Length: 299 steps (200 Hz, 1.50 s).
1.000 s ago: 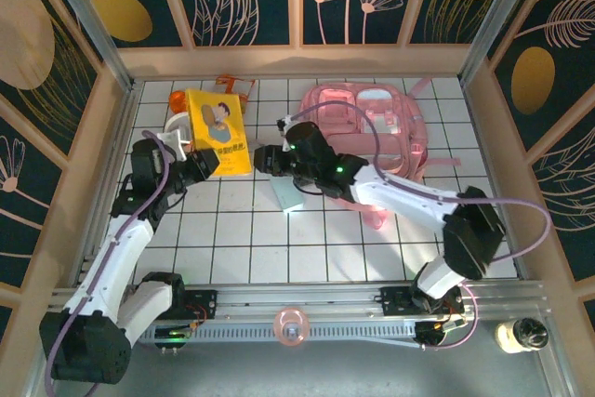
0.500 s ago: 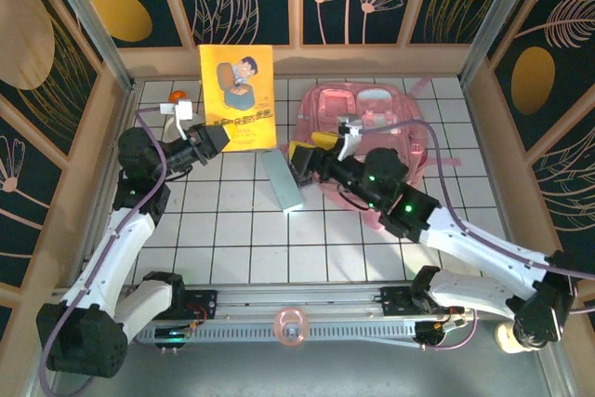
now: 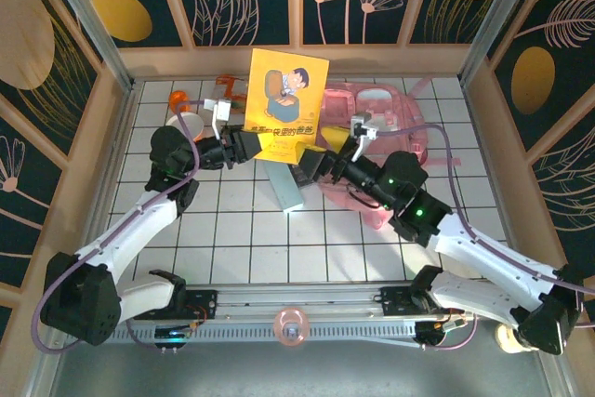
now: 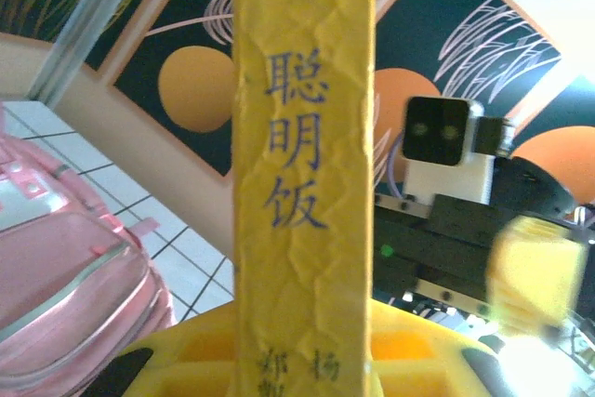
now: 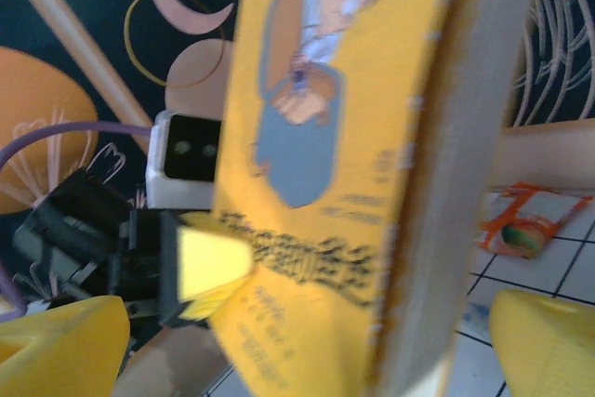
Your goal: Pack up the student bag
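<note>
Student bag [image 3: 400, 113] lies at 1 o'clock, yellow book [image 3: 286, 107] aloft at 12
Left gripper [image 3: 249, 144] pinches the book; right gripper [image 3: 311, 157] gapes wide just beside it

We see a yellow book [image 5: 316, 137] with a cartoon figure on its cover, tilted, its page edge towards us, standing between the wide-spread yellow tips of our right gripper [image 5: 302, 350]. The left gripper [image 5: 216, 271] pinches its left edge. An orange packet [image 5: 521, 230] lies on the tiled table [image 5: 576, 276].
</note>
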Tool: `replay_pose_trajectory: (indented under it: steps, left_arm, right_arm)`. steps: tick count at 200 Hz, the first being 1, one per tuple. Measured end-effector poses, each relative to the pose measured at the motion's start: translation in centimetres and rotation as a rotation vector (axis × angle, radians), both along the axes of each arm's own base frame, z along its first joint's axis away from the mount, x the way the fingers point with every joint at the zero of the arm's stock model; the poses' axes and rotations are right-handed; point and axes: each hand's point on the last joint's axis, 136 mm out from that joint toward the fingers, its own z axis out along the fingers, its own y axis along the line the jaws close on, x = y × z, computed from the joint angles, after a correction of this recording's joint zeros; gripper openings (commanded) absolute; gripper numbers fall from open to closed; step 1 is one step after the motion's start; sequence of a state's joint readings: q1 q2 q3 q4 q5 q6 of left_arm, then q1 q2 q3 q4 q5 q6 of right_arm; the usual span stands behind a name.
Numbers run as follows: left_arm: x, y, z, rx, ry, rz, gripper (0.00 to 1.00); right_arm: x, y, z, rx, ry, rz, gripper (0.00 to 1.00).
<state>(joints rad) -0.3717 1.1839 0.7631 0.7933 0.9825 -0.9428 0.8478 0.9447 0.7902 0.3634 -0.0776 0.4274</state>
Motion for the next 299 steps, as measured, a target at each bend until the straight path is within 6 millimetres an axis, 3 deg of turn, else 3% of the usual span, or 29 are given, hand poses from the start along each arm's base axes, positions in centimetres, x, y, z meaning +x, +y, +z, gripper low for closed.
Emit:
replay_pose_trajectory:
  steps: [29, 49, 79, 91, 99, 113, 130, 155, 180, 201, 252, 276, 299]
  left_arm:
    - [-1.6, -1.1, 1.6, -0.034, -0.048, -0.063, 0.00]
    - [-2.5, -1.7, 2.6, -0.050, -0.083, -0.094, 0.02]
    - [-2.3, -1.8, 2.8, -0.062, -0.098, -0.095, 0.04]
    - [-2.0, -1.9, 2.6, -0.063, -0.092, -0.094, 0.08]
    - [-2.0, -1.9, 2.5, -0.063, -0.090, -0.093, 0.16]
    - [-2.0, -2.1, 2.3, -0.051, -0.104, -0.088, 0.38]
    - [-1.0, -2.1, 2.0, -0.014, -0.129, -0.023, 0.61]
    - [0.9, -1.4, 1.6, 0.110, -0.210, 0.129, 0.76]
    - [1.2, -0.1, 1.7, 0.266, -0.388, 0.251, 0.79]
    - [0.7, 0.7, 1.4, 0.392, -0.553, 0.276, 0.78]
    - [-0.3, 1.3, -3.5, 0.658, -0.832, 0.176, 0.84]
    - [-0.1, 1.1, -6.2, 0.745, -0.869, 0.111, 0.84]
    - [-0.5, 0.4, -8.9, 0.802, -0.868, 0.019, 0.84]
  right_arm:
    - [0.3, -0.3, 0.7, 0.041, 0.003, 0.066, 0.97]
    - [-0.7, 0.6, 1.0, 0.054, -0.013, 0.171, 0.86]
    - [-2.6, 1.5, 1.7, 0.073, -0.042, 0.305, 0.49]
    - [-2.6, 1.4, 1.8, 0.075, -0.048, 0.318, 0.27]
    - [-2.5, 1.2, 1.7, 0.075, -0.048, 0.317, 0.12]
    - [-2.3, 0.8, 1.2, 0.063, -0.047, 0.307, 0.02]
    - [-2.5, 0.1, 0.6, 0.028, -0.058, 0.288, 0.00]
    - [-2.6, -2.0, -0.2, -0.073, -0.100, 0.180, 0.00]
    - [-2.4, -4.0, -1.7, -0.248, -0.180, 0.071, 0.00]
    - [-1.7, -4.8, -4.5, -0.463, -0.221, 0.025, 0.00]
    - [-1.0, -6.6, -13.6, -0.976, -0.270, 0.101, 0.00]
    - [-1.5, -7.0, -15.5, -1.103, -0.325, 0.182, 0.00]
    - [-1.7, -6.8, -15.9, -1.164, -0.368, 0.241, 0.00]
